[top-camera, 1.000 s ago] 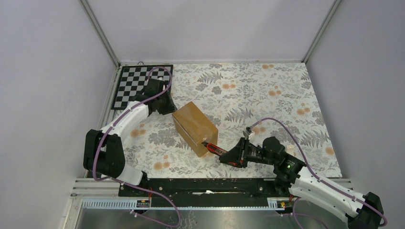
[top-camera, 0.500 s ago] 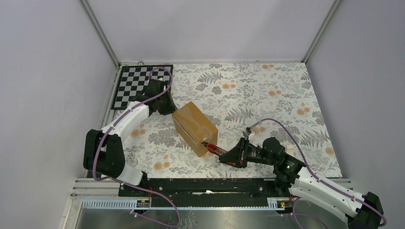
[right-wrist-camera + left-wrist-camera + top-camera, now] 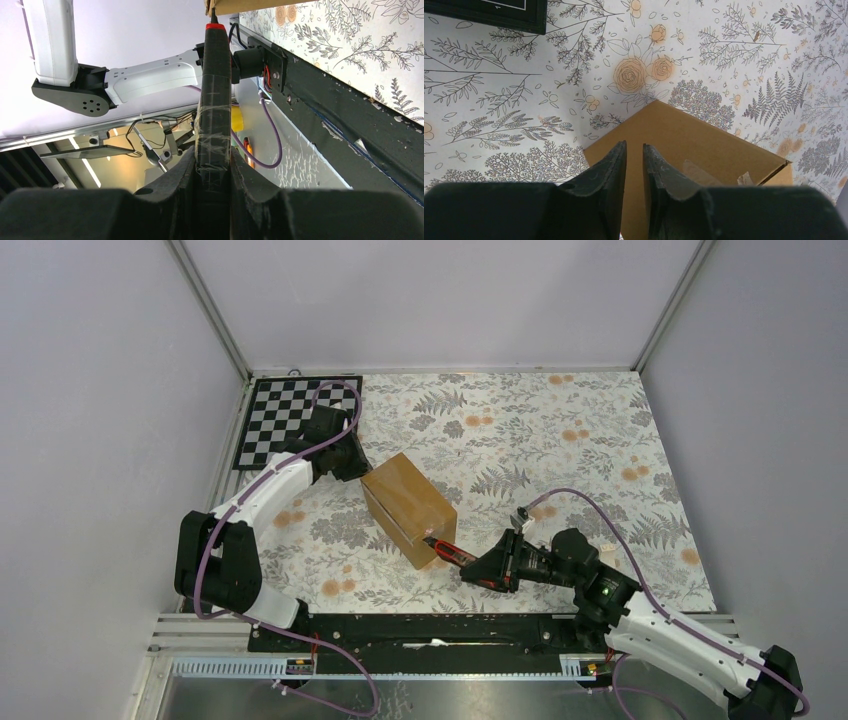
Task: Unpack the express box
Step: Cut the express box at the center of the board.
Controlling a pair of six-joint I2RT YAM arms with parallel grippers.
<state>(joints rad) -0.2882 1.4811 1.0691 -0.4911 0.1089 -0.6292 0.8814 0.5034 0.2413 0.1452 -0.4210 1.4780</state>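
Observation:
The express box point(image 3: 405, 502), a plain brown carton, lies at an angle on the flowered cloth. In the left wrist view its top point(image 3: 704, 155) shows a strip of clear tape. My left gripper point(image 3: 352, 465) sits at the box's far left corner. Its jaws point(image 3: 634, 147) stand a narrow gap apart over the cardboard, with nothing between them. My right gripper point(image 3: 487, 570) is shut on a red-and-black cutter point(image 3: 455, 555). The cutter's handle point(image 3: 215, 75) is wrapped in tape between the fingers point(image 3: 214, 152), and its tip touches the box's near end point(image 3: 240, 5).
A black-and-white checkerboard point(image 3: 285, 420) lies at the back left, just behind my left arm, and its dark edge point(image 3: 484, 10) shows in the left wrist view. A black rail point(image 3: 430, 625) runs along the near table edge. Grey walls enclose the cloth on three sides.

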